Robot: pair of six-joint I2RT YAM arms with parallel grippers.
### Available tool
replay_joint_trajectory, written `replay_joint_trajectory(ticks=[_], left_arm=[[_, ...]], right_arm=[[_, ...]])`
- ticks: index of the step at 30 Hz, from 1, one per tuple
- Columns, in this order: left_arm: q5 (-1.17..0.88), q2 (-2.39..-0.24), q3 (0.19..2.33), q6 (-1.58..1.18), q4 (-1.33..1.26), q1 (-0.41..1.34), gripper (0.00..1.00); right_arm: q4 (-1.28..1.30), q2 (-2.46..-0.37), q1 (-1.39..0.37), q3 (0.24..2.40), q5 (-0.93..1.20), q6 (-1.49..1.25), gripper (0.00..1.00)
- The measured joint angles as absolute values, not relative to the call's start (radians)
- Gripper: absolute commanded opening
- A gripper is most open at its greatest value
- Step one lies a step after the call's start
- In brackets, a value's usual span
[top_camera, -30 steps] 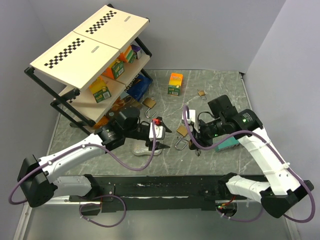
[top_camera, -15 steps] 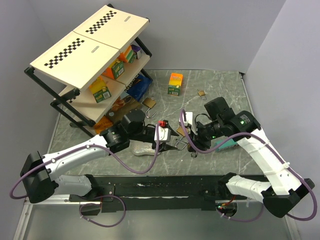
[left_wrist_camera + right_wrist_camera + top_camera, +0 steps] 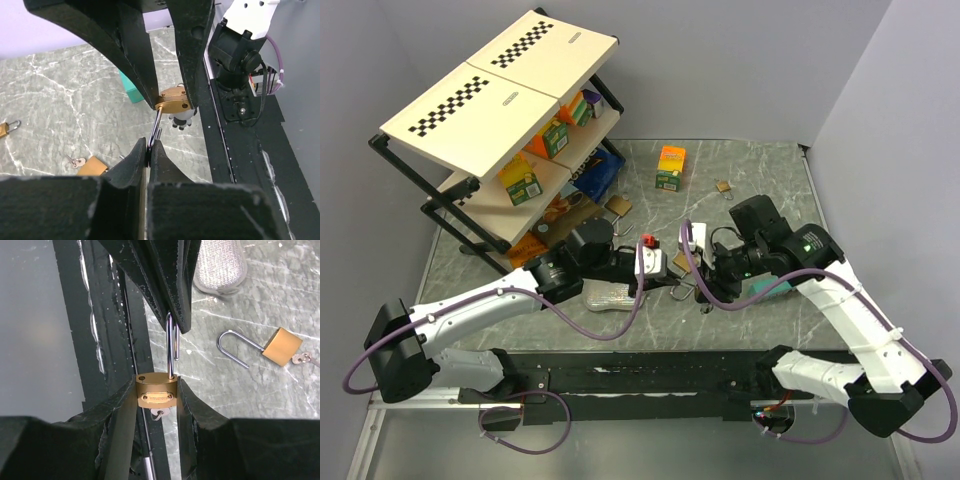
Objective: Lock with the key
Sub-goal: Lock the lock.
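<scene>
A brass padlock (image 3: 156, 391) stands upright between the fingers of my right gripper (image 3: 156, 390), which is shut on its body. A key (image 3: 159, 413) sticks out of its underside. Its steel shackle (image 3: 171, 350) is open, one leg out of the body. My left gripper (image 3: 150, 146) is shut on the loop of the shackle (image 3: 156, 127), facing the padlock (image 3: 172, 100). In the top view the left gripper (image 3: 670, 278) and the right gripper (image 3: 705, 272) meet tip to tip above the middle of the table.
Another open padlock (image 3: 281, 346) with a key lies on the marble table beside a silver mesh object (image 3: 220, 265). A teal box (image 3: 775, 285) lies under the right arm. An orange box (image 3: 671, 167), a small padlock (image 3: 723, 186) and a shelf rack (image 3: 500, 130) stand farther back.
My left gripper has moved right to the right gripper and shut on the padlock's shackle. The right gripper shifted slightly left early on, still holding the padlock body.
</scene>
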State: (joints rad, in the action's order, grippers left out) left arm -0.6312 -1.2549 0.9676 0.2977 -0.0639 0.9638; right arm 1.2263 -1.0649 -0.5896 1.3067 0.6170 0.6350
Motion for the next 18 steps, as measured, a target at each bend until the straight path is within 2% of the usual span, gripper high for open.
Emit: replay_joint_trajectory(ticks=[1, 3, 14, 18], left_arm=[[-0.63, -1.254, 0.968, 0.292, -0.064, 0.964, 0.01], [-0.62, -1.253, 0.969, 0.272, -0.063, 0.964, 0.01], [-0.677, -1.24, 1.041, 0.088, -0.016, 0.853, 0.01], [-0.715, -1.232, 1.096, 0.031, -0.003, 0.841, 0.01]], right_arm=[[1.224, -1.064, -0.59, 1.308, 0.612, 0.625, 0.87], [1.211, -1.057, -0.589, 1.308, 0.595, 0.593, 0.99], [1.046, -0.822, -0.557, 1.305, 0.452, 0.458, 0.99], [1.044, -0.851, -0.556, 1.347, 0.435, 0.427, 0.99]])
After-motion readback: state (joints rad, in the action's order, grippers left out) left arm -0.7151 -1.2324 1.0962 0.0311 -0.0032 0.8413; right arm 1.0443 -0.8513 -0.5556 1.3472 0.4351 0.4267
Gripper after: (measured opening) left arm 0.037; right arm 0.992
